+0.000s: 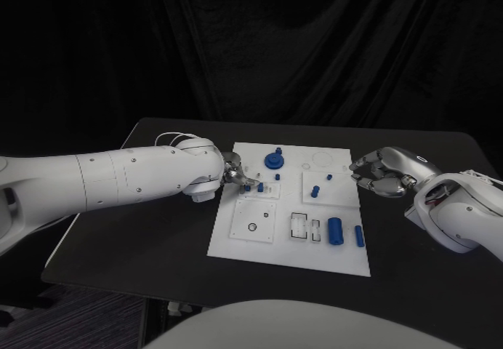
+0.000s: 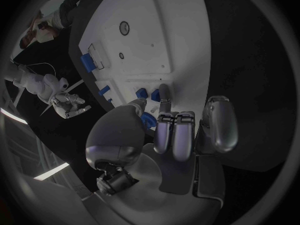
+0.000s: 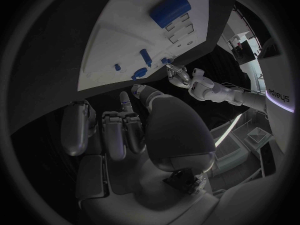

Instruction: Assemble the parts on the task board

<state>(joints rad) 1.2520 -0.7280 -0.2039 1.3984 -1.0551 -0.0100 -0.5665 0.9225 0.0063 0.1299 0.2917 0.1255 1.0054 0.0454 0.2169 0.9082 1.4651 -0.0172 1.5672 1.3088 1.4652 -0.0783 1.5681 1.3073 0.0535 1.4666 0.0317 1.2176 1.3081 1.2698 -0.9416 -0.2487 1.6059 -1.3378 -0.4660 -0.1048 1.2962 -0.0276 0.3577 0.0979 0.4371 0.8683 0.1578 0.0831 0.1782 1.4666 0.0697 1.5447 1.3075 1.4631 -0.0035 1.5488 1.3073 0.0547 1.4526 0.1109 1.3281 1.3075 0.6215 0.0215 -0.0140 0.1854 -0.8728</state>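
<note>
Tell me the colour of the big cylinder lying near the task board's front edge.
Blue; the large cylinder on the white task board shows best in the head view.

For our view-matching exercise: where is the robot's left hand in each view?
Head view: left hand at the task board's left edge.
Left wrist view: large, its fingertips reaching the board's blue parts.
Right wrist view: small, across the board.
Shared landmark: the white task board.

A robot test lab — staged for bench trials

A black worktop (image 1: 137, 240) stands before a black curtain (image 1: 315, 58) hung across the twelve o'clock side, a white task board (image 1: 243, 243) with small blue parts (image 1: 336, 230) at its centre — grey carpet (image 1: 94, 320) shows at seven o'clock below the worktop's edge.
</note>
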